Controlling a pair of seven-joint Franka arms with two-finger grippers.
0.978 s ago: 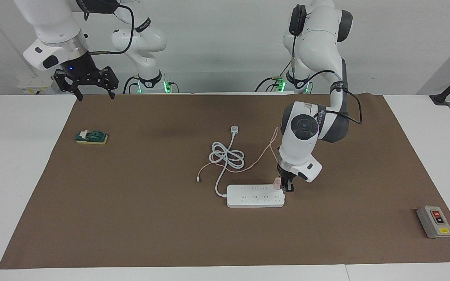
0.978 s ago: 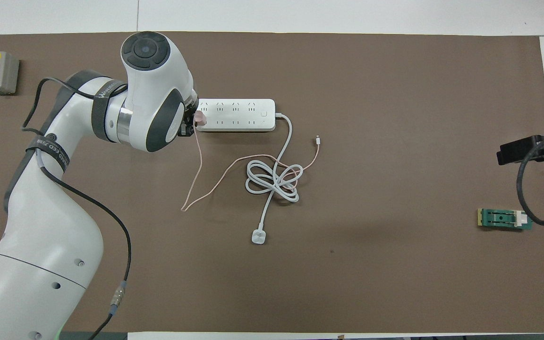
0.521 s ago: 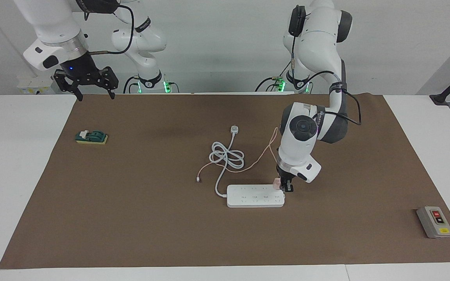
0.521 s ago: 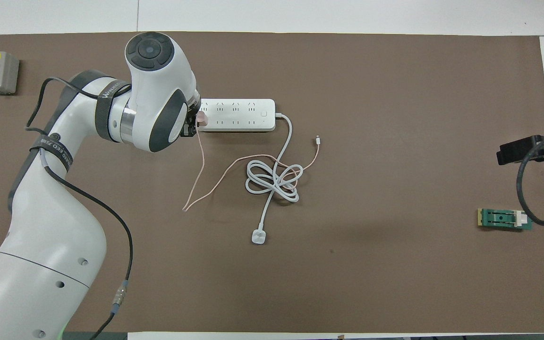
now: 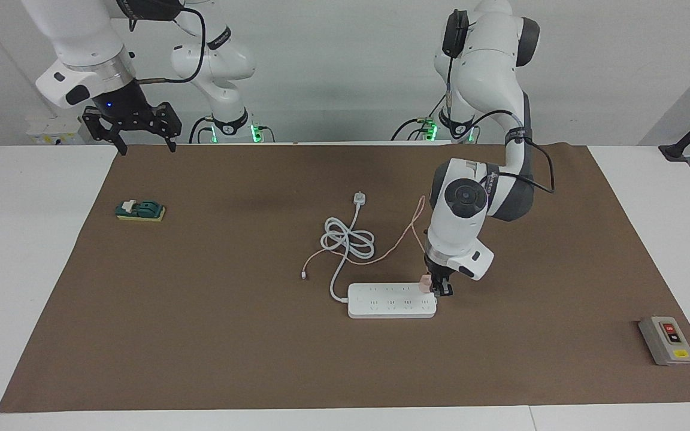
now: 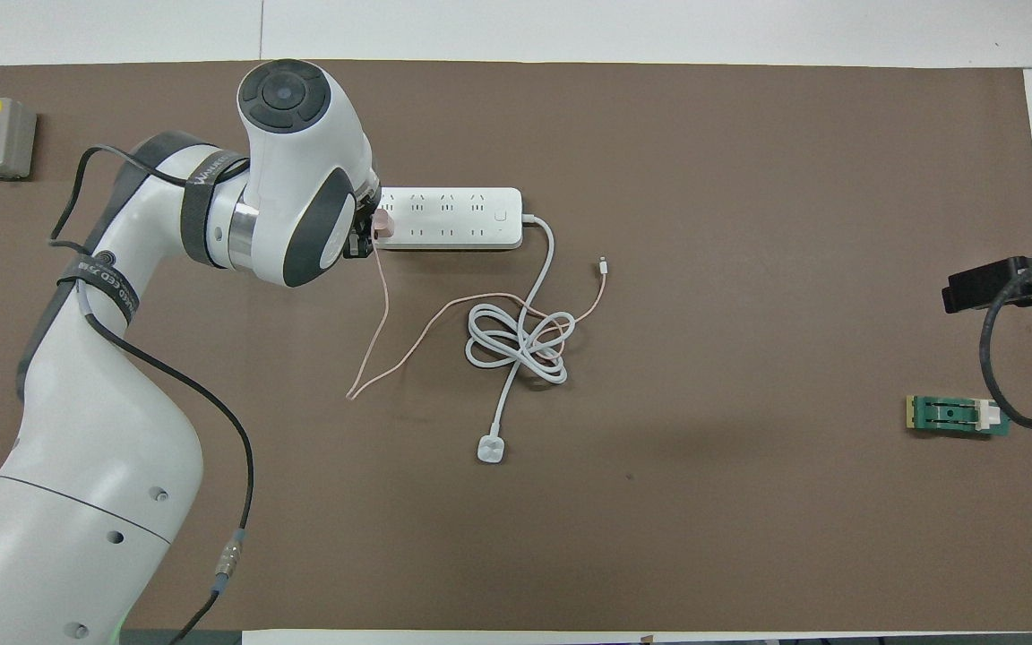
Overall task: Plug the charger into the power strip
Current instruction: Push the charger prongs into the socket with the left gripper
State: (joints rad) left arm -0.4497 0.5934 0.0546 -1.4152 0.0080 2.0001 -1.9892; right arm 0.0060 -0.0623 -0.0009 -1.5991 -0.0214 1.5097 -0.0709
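the left pincer (image 5: 439, 287) is clamped on the small pale-pink cube-shaped charger (image 5: 424, 282), holding it low over the end of the long flat white power strip (image 5: 390, 301) that lies toward the left arm's end of the tabletop; the charger sits right at the strip's row of outlets nearer to the robots, though whether its prongs are already in a socket is hard to tell, since the arm's wrist hides much of that spot from above. the charger's long thin pink cable (image 6: 408, 345) trails from the cube toward the robots, bends sharply and runs across the brown mat (image 5: 201, 335) to its small connector tip, passing over the thick coiled white cord (image 6: 516, 340) of the strip, which ends in a round white plug (image 6: 490, 449) lying nearer to the robots than the coil. a grey box with red and yellow buttons (image 5: 666, 340) rests at the left arm's end of the tabletop, well apart from the strip. the right arm waits, its right pincer (image 5: 144, 143) spread wide and empty above the mat's edge at the right arm's end, over no object, and a green block on a yellow base (image 5: 140, 211) lies near it at the right arm's end.
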